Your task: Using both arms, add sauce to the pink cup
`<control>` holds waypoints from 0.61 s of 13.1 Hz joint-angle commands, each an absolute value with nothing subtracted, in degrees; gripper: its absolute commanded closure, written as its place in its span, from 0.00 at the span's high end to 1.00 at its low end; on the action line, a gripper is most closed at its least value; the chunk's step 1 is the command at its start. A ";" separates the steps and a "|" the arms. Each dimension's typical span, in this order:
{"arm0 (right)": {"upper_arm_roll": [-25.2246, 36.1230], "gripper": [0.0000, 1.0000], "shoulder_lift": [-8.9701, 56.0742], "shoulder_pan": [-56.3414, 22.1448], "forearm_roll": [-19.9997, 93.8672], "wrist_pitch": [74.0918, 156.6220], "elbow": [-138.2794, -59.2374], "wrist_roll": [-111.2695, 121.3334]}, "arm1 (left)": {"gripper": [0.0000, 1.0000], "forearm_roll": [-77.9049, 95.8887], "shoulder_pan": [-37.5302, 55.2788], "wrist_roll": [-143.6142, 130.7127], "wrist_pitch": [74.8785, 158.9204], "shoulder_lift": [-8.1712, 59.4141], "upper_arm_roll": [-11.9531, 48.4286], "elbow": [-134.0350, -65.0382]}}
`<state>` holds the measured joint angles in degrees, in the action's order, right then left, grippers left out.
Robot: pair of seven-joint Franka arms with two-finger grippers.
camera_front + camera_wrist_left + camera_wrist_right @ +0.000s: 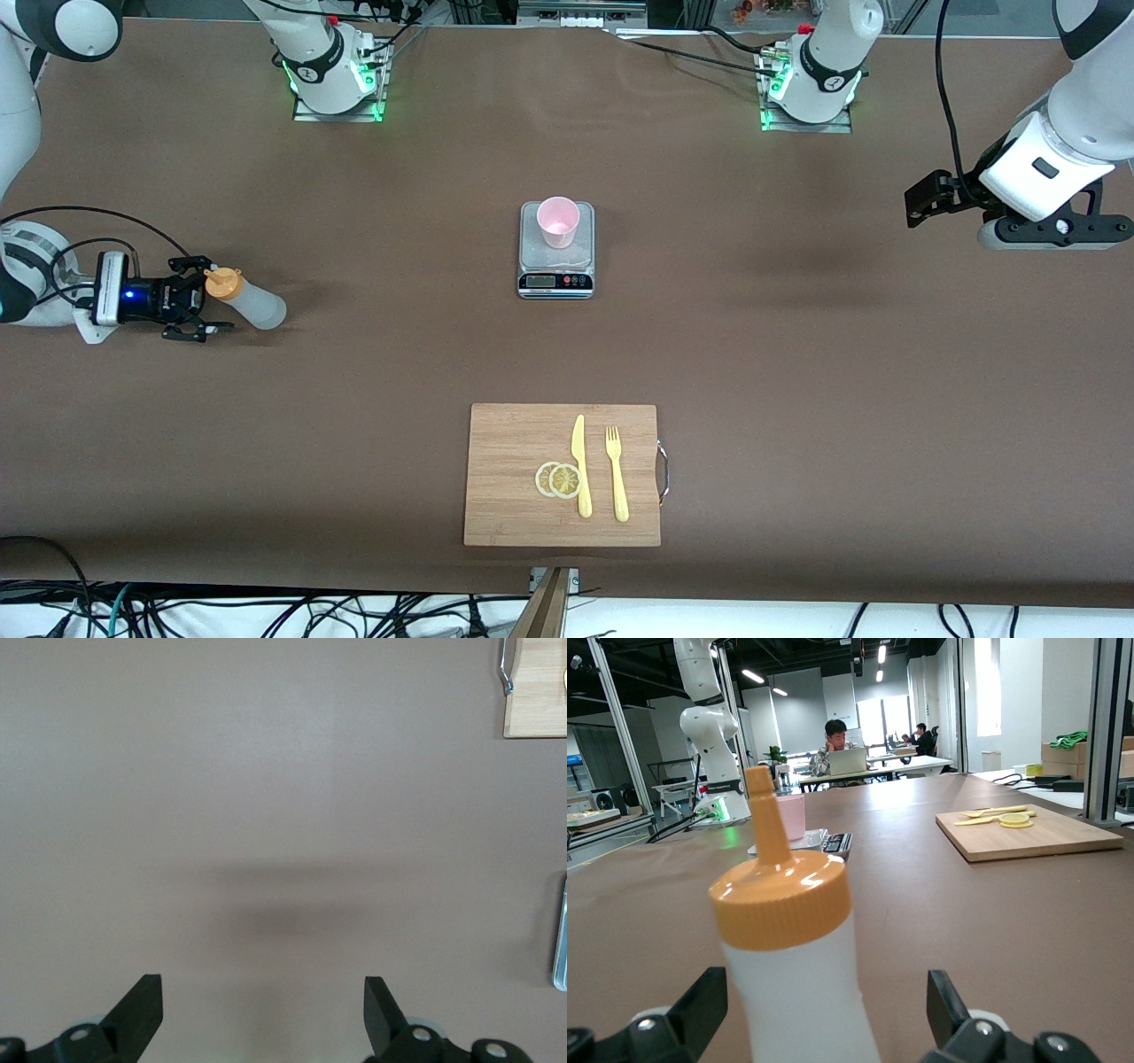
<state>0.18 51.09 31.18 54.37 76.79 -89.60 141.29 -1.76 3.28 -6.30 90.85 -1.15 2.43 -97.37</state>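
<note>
Sauce has not reached the pink cup (558,221) yet; the cup stands on the kitchen scale (555,251) in the middle of the table, and grasping, carrying and squeezing are all left to do. The squeeze bottle (245,299) stands between the spread fingers of the right gripper (190,301), which reaches in level and low at the right arm's end; no grip is made. The left gripper (921,202), also wide open, waits raised over bare table.
</note>
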 commanded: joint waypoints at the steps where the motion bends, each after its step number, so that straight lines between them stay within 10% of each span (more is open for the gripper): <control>1: 0.18 0.99 52.02 30.24 55.63 77.52 -88.68 141.94 | 1.00 -0.79 3.25 -5.36 90.18 -1.58 2.29 -97.47; 8: 0.26 0.99 54.67 27.87 56.07 78.57 -88.95 144.13 | 1.00 -0.79 3.16 -5.01 90.18 -1.58 2.29 -97.47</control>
<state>0.17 54.24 28.57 55.20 78.46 -89.38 142.21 -1.76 3.28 -6.29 90.83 -1.14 2.43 -97.38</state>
